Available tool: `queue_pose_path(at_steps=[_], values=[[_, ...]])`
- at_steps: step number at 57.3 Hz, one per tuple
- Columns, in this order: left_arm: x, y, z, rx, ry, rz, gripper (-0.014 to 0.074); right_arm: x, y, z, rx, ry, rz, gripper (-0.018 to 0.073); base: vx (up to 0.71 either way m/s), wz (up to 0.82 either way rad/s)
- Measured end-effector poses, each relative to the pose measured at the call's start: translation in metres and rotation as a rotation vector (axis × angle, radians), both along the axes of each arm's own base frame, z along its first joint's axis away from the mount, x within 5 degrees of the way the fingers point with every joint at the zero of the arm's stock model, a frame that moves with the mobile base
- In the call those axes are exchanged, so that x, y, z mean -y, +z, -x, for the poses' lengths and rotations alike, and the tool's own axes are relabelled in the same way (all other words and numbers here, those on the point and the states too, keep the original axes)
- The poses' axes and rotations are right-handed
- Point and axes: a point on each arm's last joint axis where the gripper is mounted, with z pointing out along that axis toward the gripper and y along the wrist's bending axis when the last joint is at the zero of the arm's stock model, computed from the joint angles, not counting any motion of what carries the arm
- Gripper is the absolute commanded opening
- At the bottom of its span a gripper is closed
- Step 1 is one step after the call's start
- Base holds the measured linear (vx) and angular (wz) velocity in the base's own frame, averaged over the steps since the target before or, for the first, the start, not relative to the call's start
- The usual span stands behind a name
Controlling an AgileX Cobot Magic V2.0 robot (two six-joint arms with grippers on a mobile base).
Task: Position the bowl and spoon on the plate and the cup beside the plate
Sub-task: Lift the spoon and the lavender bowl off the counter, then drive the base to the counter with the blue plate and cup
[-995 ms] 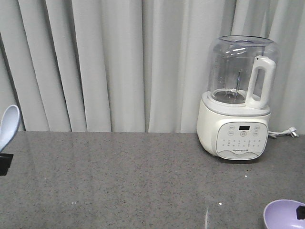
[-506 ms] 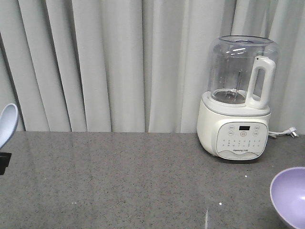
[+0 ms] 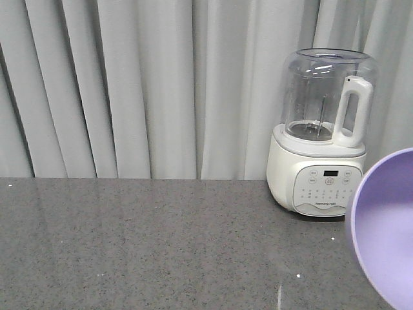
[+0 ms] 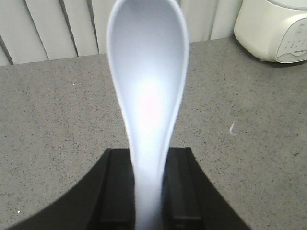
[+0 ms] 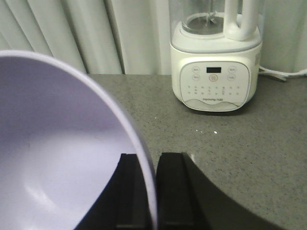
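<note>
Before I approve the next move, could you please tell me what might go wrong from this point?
The right gripper pinches the bowl only by its thin rim, and the bowl hangs tilted, so it could slip or swing.
The left gripper holds the spoon by its handle end alone; the scoop might pivot in the jaws.
The blender stands near the bowl, so a wide move could knock it.

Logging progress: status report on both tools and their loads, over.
Left tool shut on spoon. Right tool shut on bowl rim. Plate, cup not in view. Blender back right on counter.
</note>
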Motion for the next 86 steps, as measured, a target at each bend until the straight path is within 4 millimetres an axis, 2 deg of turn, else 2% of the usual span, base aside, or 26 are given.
queue_pose_path(at_steps=[9,17,57,86], values=[[-0.005,-0.009,0.018,0.064,0.003,0.017,0.0,-0.004,0.002,0.008,0.018,0.023,-0.007,-0.0009,0.0,0.0],[-0.007,-0.011,0.024,0.086,0.004,0.023,0.0,-0.005,0.002,0.009,0.016,0.025,-0.006,-0.0009,0.0,0.0],[-0.007,-0.01,0.024,0.09,0.005,0.022,0.0,-0.005,0.002,0.009,0.013,0.028,-0.007,-0.0009,-0.01,-0.02],[-0.007,-0.01,0.024,0.09,0.005,0.022,0.0,-0.005,0.002,0.009,0.013,0.028,-0.008,-0.0009,-0.08,-0.5]])
